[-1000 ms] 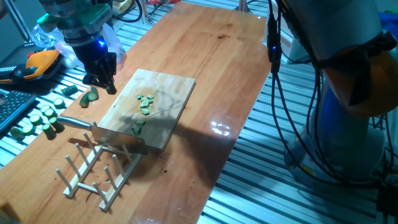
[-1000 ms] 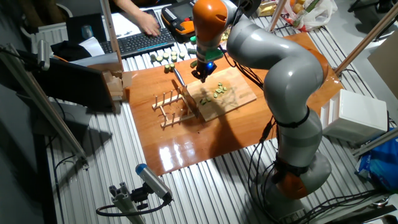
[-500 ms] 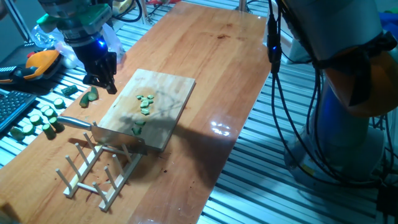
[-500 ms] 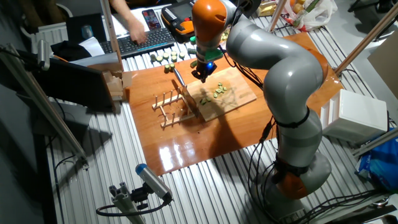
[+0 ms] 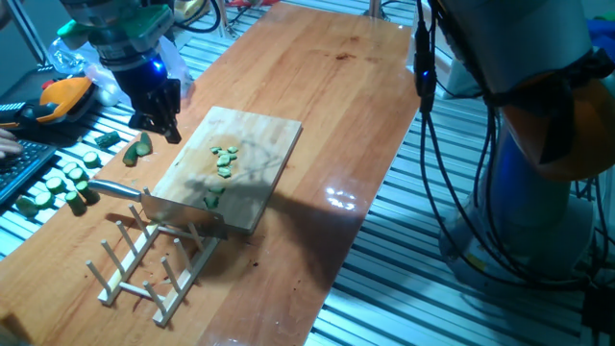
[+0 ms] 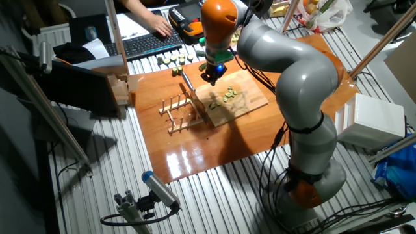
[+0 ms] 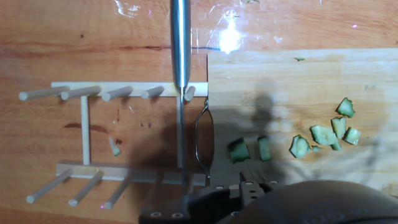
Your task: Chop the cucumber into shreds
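Note:
Tiny light-green shreds of cucumber (image 5: 226, 159) lie in a small cluster on the wooden cutting board (image 5: 259, 135), with a few more (image 5: 213, 198) nearer its front edge. The hand view shows these bits (image 7: 323, 134) and two darker pieces (image 7: 247, 150) on the board (image 7: 298, 81). My gripper (image 5: 159, 127) hangs above the board's left edge, its dark fingers shut with nothing between them. The other fixed view shows the gripper (image 6: 211, 78) just left of the bits (image 6: 229, 95). The knife (image 7: 180, 43) rests across the wooden peg rack (image 7: 84, 127).
The knife (image 5: 144, 197) and rack (image 5: 144, 269) sit at the board's near end. Thick cucumber chunks (image 5: 58, 185) and two slices (image 5: 140, 149) lie left of the board. A keyboard with a person's hand (image 6: 153, 23) sits beyond the table's edge.
The arm and the cucumber bits have not moved. Only the person's hand at the keyboard has shifted.

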`<state>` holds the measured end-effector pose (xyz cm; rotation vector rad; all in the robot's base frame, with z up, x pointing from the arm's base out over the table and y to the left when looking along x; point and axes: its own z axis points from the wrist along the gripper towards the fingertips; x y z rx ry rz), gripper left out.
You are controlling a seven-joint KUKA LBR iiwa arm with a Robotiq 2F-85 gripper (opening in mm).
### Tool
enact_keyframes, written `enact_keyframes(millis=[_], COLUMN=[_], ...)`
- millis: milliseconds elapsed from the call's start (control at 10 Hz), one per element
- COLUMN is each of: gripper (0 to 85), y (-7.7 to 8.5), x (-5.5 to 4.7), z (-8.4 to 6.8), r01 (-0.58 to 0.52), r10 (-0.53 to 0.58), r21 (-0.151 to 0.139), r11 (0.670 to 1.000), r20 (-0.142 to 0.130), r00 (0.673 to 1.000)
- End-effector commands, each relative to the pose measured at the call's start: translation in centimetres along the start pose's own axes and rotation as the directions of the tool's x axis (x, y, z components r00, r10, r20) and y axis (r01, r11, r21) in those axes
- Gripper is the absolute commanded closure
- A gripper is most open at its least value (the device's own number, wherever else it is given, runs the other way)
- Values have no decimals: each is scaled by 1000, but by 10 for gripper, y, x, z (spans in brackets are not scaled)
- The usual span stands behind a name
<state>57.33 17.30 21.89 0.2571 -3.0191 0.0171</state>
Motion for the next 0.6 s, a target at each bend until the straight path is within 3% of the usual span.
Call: enact_keyframes(millis=[0,500], gripper=[850,850], y=[-2,0], x=[-1,0], z=[0,0], r01=[1,-1], r10=[-1,1], r21=[2,4], r11=[1000,1000], r20=[0,-11], r00=[1000,1000])
